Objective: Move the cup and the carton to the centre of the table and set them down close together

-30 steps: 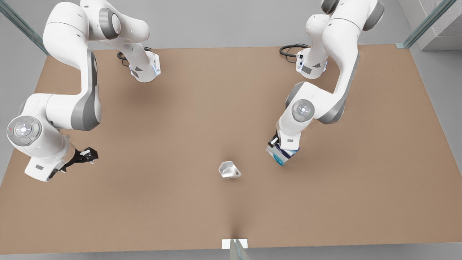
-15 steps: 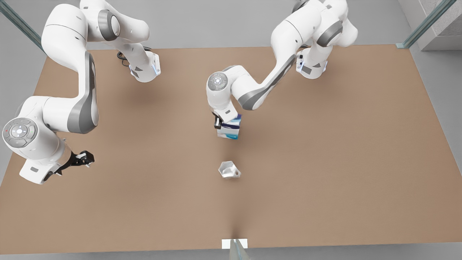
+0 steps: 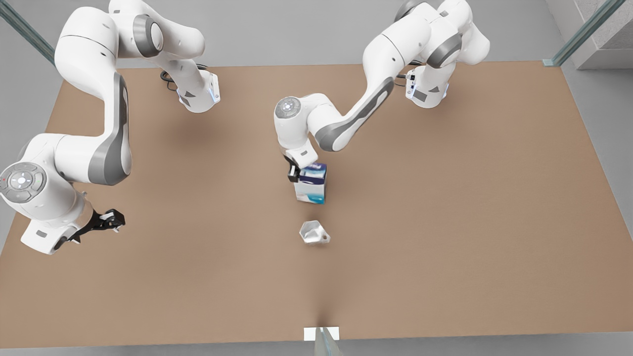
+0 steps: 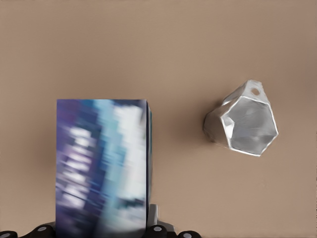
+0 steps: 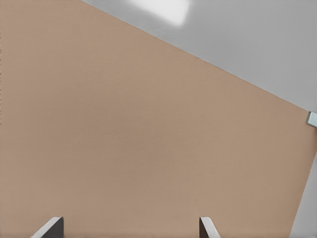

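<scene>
left gripper (image 3: 302, 173) is pinching the carton (image 3: 311, 184) from above, fingers pressed on its sides; in the left wrist view the carton (image 4: 101, 166) sits right up against the wrist hardware with the cup (image 4: 242, 119) off to one side, clear gap between them. carton is upright near the middle of the table (image 3: 445, 222), whether its base is on the surface or just above it I can't tell from these frames. cup (image 3: 313, 232) stands on the table near the carton, on the side toward the camera edge, not touching, handle pointing away from the carton. both things are roughly central, so judging by layout the cup part looks done and the carton is still short of its drop spot; what's left is bringing the carton closer to the cup, letting go of it and backing the arm off. right gripper (image 3: 111, 220) waits well apart from the carton, out by the table edge on the front view's left, holding nothing; right wrist view shows its fingertips (image 5: 49, 228) spread wide over bare table (image 5: 124, 124). risk as I read it: the carton is tall and narrow, a release with any tilt or height could tip it toward the cup, so it wants a flat, low release
</scene>
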`<state>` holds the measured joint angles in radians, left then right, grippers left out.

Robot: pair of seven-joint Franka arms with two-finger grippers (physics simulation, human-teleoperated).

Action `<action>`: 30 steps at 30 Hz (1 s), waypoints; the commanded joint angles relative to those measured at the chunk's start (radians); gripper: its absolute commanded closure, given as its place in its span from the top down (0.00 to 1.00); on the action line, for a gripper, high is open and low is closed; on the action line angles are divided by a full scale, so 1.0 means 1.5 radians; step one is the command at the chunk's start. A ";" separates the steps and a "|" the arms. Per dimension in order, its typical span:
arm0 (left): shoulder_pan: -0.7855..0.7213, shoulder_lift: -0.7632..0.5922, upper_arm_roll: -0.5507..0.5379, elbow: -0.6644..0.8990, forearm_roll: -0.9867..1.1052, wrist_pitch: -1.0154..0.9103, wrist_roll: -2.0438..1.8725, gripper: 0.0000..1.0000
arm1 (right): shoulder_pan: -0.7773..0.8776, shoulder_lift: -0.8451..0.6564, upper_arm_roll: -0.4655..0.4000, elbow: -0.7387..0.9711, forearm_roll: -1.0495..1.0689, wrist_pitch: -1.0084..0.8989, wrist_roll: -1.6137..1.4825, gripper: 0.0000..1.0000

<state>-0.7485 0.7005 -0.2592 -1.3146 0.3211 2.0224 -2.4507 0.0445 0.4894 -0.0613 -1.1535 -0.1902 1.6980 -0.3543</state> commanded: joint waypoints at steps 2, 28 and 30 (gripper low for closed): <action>0.000 0.002 -0.001 0.000 0.025 0.002 -0.002 0.69 | 0.000 0.000 0.000 0.000 0.000 0.000 0.000 1.00; 0.008 0.012 0.000 -0.003 0.035 0.004 0.019 0.99 | -0.001 -0.001 -0.002 0.002 -0.001 0.000 -0.002 1.00; 0.009 0.018 0.000 -0.001 0.036 0.004 0.025 0.99 | -0.001 0.000 -0.003 0.002 -0.001 0.000 -0.002 1.00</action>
<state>-0.7349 0.7312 -0.2578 -1.3136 0.3734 2.0279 -2.4103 0.0430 0.4894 -0.0659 -1.1505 -0.1918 1.6981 -0.3574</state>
